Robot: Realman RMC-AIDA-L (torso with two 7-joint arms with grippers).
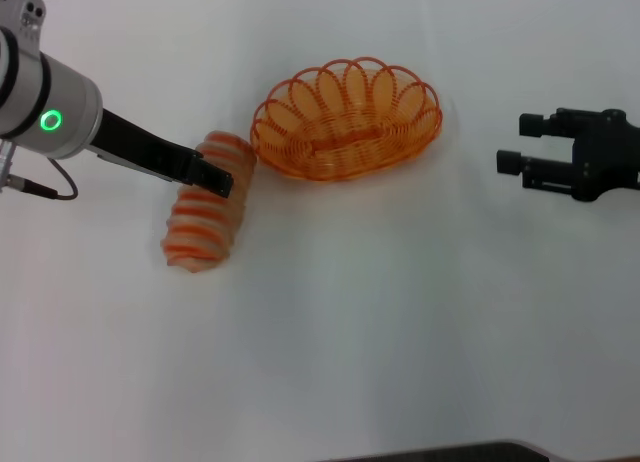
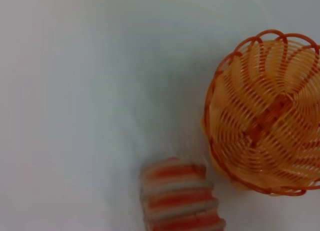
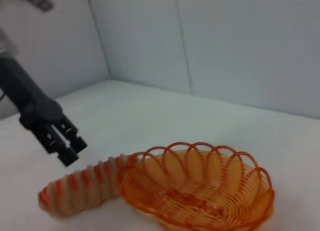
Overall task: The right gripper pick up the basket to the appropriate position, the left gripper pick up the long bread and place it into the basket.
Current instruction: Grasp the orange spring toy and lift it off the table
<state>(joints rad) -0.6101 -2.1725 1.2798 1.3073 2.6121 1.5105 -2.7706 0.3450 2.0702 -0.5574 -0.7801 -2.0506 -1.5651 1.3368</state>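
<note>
white tabletop (image 1: 400, 312), pale panelled walls (image 3: 225, 46) behind, even light

My left arm is a silver-white cylinder with a black band and a glowing green ring light. A thin black cable loops beneath it. From the cuff runs a long, slim black forearm ending in my left gripper (image 1: 218, 179), two narrow black fingers with blocky tips. My right gripper (image 1: 512, 145) is matte black, with two angular, jointed fingers on a short, boxy black wrist.
</note>
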